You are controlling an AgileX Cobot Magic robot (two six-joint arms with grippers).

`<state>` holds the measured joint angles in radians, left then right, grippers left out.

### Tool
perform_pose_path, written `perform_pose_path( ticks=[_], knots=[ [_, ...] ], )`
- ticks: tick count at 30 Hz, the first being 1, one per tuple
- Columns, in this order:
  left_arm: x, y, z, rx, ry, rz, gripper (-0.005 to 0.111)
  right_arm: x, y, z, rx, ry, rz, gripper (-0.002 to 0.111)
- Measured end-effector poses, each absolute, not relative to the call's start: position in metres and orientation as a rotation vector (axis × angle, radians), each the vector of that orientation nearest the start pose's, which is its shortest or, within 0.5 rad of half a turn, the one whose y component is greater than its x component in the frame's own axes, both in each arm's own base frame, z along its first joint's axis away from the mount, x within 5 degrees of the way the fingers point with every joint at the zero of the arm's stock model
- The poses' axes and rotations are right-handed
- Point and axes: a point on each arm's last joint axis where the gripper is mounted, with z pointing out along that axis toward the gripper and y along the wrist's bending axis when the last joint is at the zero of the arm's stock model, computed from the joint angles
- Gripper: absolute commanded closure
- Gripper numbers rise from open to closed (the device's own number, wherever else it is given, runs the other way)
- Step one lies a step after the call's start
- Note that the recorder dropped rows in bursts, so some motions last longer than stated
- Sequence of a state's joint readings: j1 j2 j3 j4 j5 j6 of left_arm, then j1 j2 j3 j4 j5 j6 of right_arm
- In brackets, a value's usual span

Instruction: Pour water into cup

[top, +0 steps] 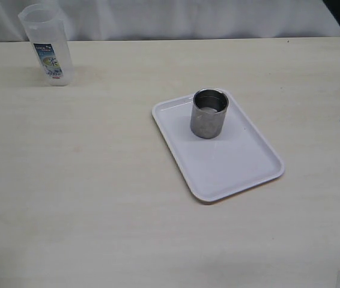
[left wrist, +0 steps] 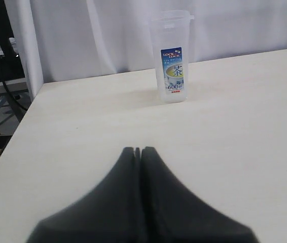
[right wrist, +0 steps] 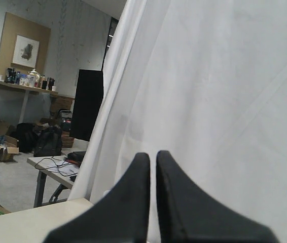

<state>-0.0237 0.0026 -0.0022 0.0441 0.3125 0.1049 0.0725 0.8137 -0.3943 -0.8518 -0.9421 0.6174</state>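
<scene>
Straight ahead of the pressed-together left hand stands the upright water container, well apart. The right hand is pressed together too.

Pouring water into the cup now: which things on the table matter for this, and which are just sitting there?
For the job: clear labelled container, far left, to pour from, contents hard to see; steel cup, upright, centre.
Just lying about: white tray under the cup; white curtain behind.
</scene>
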Motion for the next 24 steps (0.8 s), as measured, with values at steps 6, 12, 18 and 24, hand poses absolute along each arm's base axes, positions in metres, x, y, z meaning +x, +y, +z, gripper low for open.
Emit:
perform_pose_path(
  ticks=[6,12,18,24],
  knots=[
    [0.0543,0.0000,0.1856,0.143,1.791,0.100,0.107,0.1404,0.0657,0.3221,-0.605,1.113,0.466,0.104],
    [0.0543,0.0000,0.1856,0.143,1.791,0.100,0.107,0.1404,0.0657,0.3221,-0.605,1.113,0.466,0.104],
    [0.0543,0.0000,0.1856,0.143,1.791,0.100,0.107,0.1404,0.0657,0.3221,-0.605,1.113,0.466,0.104],
    [0.0542,0.0000,0.1854,0.144,1.794,0.100,0.107,0.1404,0.0657,0.3221,-0.595,1.120,0.482,0.104]
  ],
)
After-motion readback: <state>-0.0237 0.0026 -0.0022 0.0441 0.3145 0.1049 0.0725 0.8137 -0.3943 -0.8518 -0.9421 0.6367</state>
